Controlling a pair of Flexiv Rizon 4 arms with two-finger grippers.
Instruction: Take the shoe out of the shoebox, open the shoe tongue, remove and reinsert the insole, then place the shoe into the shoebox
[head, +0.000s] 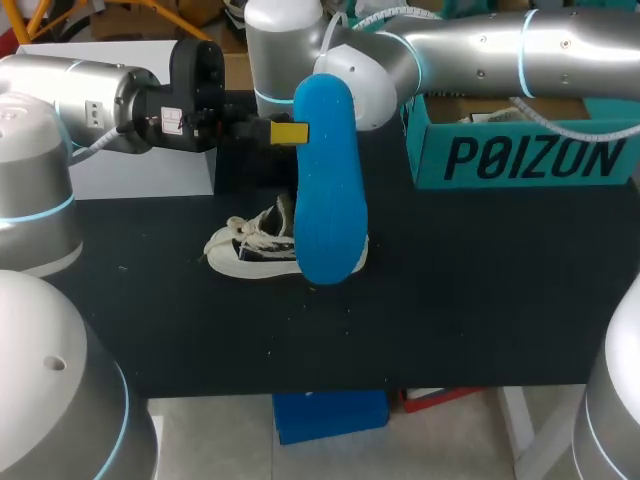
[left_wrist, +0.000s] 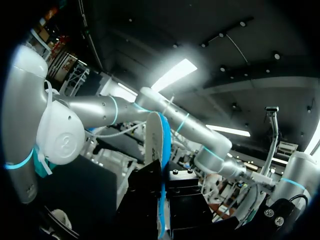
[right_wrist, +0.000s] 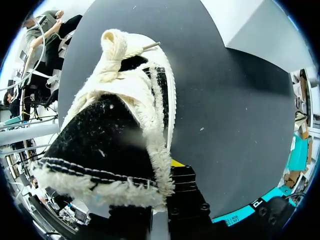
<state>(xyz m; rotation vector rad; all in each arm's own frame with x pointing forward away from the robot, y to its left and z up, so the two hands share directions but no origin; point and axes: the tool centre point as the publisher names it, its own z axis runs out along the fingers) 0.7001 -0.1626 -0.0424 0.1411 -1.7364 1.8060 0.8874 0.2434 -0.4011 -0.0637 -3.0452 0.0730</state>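
A long blue insole (head: 327, 185) hangs upright above the table, with my left gripper (head: 286, 132) shut on its upper edge. In the left wrist view the insole (left_wrist: 162, 150) shows edge-on, pinched between the dark fingers of the left gripper (left_wrist: 163, 200). The shoe (head: 255, 248), black canvas with frayed white trim and laces, lies on the black table partly behind the insole. Close up, the shoe (right_wrist: 115, 135) fills the right wrist view, and my right gripper (right_wrist: 167, 172) is shut on its frayed rim. In the head view the insole hides the right gripper. The teal shoebox (head: 520, 155) stands open at the back right.
A white box (head: 150, 172) lies at the table's back left, under my left arm. The right arm (head: 480, 50) crosses above the shoebox. Black tabletop (head: 470, 300) stretches in front and to the right of the shoe.
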